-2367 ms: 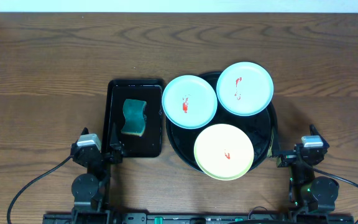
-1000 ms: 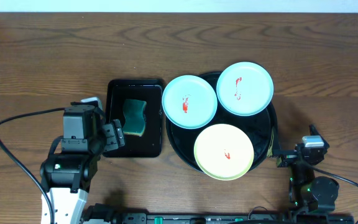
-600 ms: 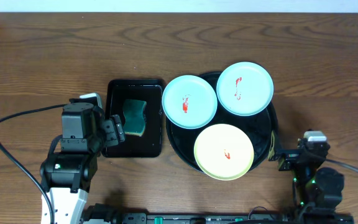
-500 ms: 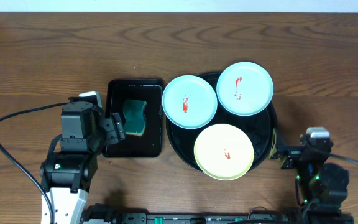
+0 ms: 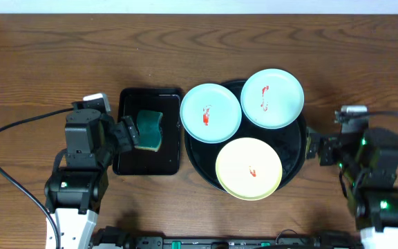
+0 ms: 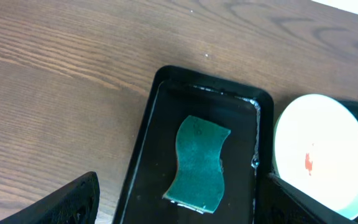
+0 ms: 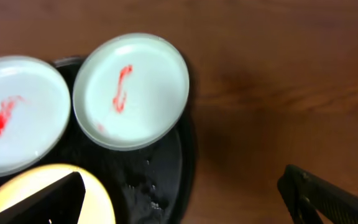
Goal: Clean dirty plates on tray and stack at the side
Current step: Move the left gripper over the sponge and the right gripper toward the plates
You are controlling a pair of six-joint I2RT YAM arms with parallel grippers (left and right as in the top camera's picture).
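Note:
Three plates lie on the round black tray (image 5: 300, 138): a pale blue one (image 5: 210, 113) at its left, a pale blue one (image 5: 272, 97) at the back right, and a pale yellow one (image 5: 249, 168) in front. Each bears a small red smear. My left gripper (image 5: 126, 132) is open and empty above the left edge of the rectangular tray, beside the sponge. My right gripper (image 5: 315, 149) is open and empty just outside the round tray's right rim. In the right wrist view the back plate (image 7: 131, 90), left plate (image 7: 17, 112) and open jaws (image 7: 185, 202) show.
A smaller rectangular black tray (image 5: 126, 104) left of the round tray holds a teal sponge (image 5: 148, 130). In the left wrist view the sponge (image 6: 199, 163) lies in that tray (image 6: 146, 143), between my open jaws (image 6: 182, 208), with the left plate (image 6: 319, 146) to the right.
Both arms have lifted from their rest poses at the front edge and moved forward. The left gripper has come over the rectangular tray; the right has come up beside the round tray's rim.

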